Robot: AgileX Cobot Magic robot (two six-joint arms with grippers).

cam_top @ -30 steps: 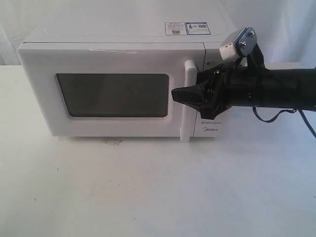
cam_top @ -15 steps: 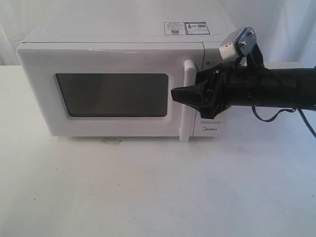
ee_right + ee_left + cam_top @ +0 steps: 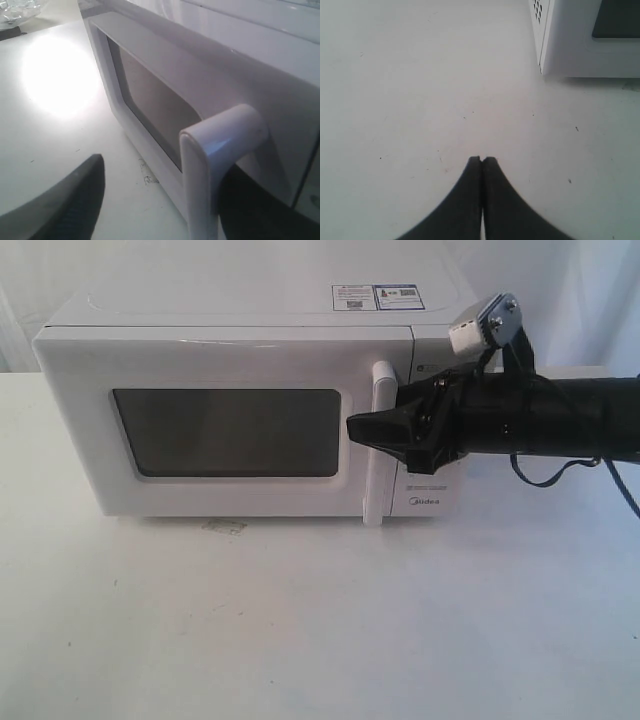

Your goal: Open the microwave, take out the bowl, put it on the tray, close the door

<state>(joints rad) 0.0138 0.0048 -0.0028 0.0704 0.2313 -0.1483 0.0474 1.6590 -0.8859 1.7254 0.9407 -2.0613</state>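
Reaching in level from the side, the right arm (image 3: 560, 420) lies almost horizontal above the table (image 3: 300, 620). Its wrist is straight and the right gripper (image 3: 366, 430) points along the front of the microwave (image 3: 230, 350). A pale camera bracket (image 3: 485, 328) sits above the wrist, and a thin cable (image 3: 550, 472) loops beneath the forearm.

The fingers stand about half open. The near finger (image 3: 60, 205) sits out in front of the bar handle (image 3: 378, 455). The far one shows only as a dark shape tucked behind the bar, so the upright handle stands in the gap between them. Whether either pad touches the bar cannot be told.

The door (image 3: 230, 495) is shut flush with the oven body, and its dark window (image 3: 228, 433) lies just beyond the fingertips. What is behind the glass cannot be made out. The grey brand lettering (image 3: 426, 504) sits below the knuckles.

The left gripper (image 3: 481, 161) hovers over bare table with its two fingers pressed tip to tip, holding nothing. A lower corner of the microwave lies well ahead of those tips.
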